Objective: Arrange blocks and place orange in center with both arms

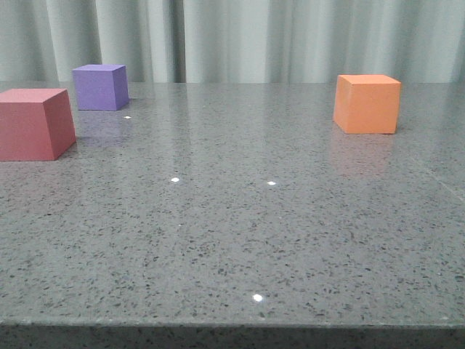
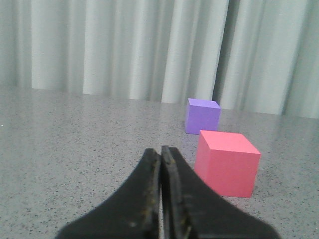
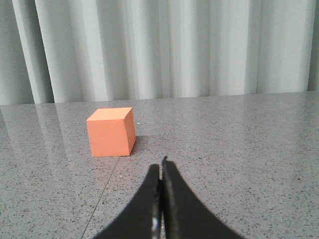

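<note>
In the front view the red/pink cube [image 1: 33, 123] sits at the left edge, the purple cube [image 1: 100, 86] behind it, and the orange cube [image 1: 367, 103] at the right; no arm shows there. In the left wrist view my left gripper [image 2: 161, 149] is shut and empty, with the red/pink cube [image 2: 227, 163] just ahead to one side and the purple cube [image 2: 202, 116] beyond it. In the right wrist view my right gripper [image 3: 162, 165] is shut and empty, with the orange cube [image 3: 110, 132] ahead, apart from the fingertips.
The cubes rest on a grey speckled stone tabletop [image 1: 240, 218] whose front edge runs along the bottom of the front view. Pale pleated curtains [image 1: 240, 36] hang behind the table's far edge.
</note>
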`<move>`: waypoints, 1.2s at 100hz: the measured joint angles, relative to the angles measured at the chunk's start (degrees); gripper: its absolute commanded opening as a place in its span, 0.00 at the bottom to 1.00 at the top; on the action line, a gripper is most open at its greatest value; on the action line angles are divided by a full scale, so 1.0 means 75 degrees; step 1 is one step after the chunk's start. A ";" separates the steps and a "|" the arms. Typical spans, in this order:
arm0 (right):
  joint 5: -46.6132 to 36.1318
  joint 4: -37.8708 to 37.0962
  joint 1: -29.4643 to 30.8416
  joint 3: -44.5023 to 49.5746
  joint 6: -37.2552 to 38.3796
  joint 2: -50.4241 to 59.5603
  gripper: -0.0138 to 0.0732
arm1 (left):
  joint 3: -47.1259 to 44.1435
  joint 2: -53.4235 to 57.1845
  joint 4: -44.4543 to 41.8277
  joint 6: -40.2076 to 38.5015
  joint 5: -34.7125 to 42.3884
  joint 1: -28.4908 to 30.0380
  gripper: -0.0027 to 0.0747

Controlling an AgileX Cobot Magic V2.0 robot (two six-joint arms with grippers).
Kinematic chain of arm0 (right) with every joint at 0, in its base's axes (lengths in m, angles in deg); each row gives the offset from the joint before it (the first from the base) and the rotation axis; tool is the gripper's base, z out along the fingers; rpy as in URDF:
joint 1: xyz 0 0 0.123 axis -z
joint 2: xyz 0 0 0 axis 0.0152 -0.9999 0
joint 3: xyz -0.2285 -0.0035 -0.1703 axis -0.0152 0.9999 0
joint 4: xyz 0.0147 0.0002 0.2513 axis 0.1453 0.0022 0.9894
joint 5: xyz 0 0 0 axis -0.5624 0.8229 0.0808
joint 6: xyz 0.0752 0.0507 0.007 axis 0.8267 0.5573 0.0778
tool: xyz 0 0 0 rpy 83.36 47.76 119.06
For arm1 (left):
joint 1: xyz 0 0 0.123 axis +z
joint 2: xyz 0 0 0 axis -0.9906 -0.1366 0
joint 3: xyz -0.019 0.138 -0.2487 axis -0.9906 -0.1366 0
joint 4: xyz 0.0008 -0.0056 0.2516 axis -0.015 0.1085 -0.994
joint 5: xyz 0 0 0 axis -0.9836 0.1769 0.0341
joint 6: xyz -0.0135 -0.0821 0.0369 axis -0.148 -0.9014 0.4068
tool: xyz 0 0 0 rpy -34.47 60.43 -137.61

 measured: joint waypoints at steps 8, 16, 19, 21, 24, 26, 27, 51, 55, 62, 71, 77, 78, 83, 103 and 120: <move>0.0000 0.0000 0.0000 0.0000 0.0000 0.0000 0.08 | 0.0000 0.0000 0.0000 0.0000 0.0000 0.0000 0.01; 0.0000 0.0000 0.0000 0.0000 0.0000 0.0000 0.08 | 0.0000 0.0000 0.0000 0.0000 0.0000 0.0000 0.01; 0.0000 0.0000 0.0000 0.0000 0.0000 0.0000 0.08 | 0.0000 0.0000 0.0000 0.0000 0.0000 0.0000 0.01; 0.0000 0.0000 0.0000 0.0000 0.0000 0.0000 0.08 | 0.0000 0.0000 0.0000 0.0000 0.0000 0.0000 0.01; 0.0000 0.0000 0.0000 0.0000 0.0000 0.0000 0.08 | 0.0000 0.0000 0.0000 0.0000 0.0000 0.0000 0.01; 0.0000 0.0000 0.0000 0.0000 0.0000 0.0000 0.08 | 0.0000 0.0000 0.0000 0.0000 0.0000 0.0000 0.01; 0.0000 0.0000 0.0000 0.0000 0.0000 0.0000 0.08 | 0.0000 0.0000 0.0000 0.0000 0.0000 0.0000 0.01; 0.0724 0.0000 0.0000 -0.0736 -0.0014 0.0000 0.08 | 0.0000 0.0000 0.0000 0.0000 0.0000 0.0000 0.01; 0.0927 0.0000 0.0000 -0.1030 -0.0014 0.0000 0.08 | 0.0000 0.0000 0.0000 0.0000 0.0000 0.0000 0.01; 0.1340 0.0000 0.0000 -0.1575 -0.0014 -0.0176 0.08 | 0.0000 0.0000 0.0000 0.0000 0.0000 0.0000 0.01; 0.1883 0.0000 0.0000 -0.2320 -0.0014 -0.0783 0.08 | 0.0000 0.0000 0.0000 0.0000 0.0000 0.0000 0.01; 0.2289 0.0000 0.0000 -0.2804 -0.0014 -0.1376 0.08 | 0.0000 0.0000 0.0000 0.0000 0.0000 0.0000 0.01; 0.2340 0.0000 0.0000 -0.2927 -0.0014 -0.1450 0.08 | 0.0000 0.0000 0.0000 0.0000 0.0000 0.0000 0.01; 0.2689 0.0000 0.0000 -0.3383 -0.0014 -0.1987 0.08 | 0.0000 0.0000 0.0000 0.0000 0.0000 0.0000 0.01; 0.4234 0.0003 0.0000 -0.5266 -0.0014 -0.4428 0.08 | 0.0000 0.0000 0.0000 0.0000 0.0000 0.0000 0.01; 0.4636 0.0016 0.0000 -0.6188 -0.0014 -0.6045 0.08 | 0.0000 0.0000 0.0000 0.0000 0.0000 0.0000 0.01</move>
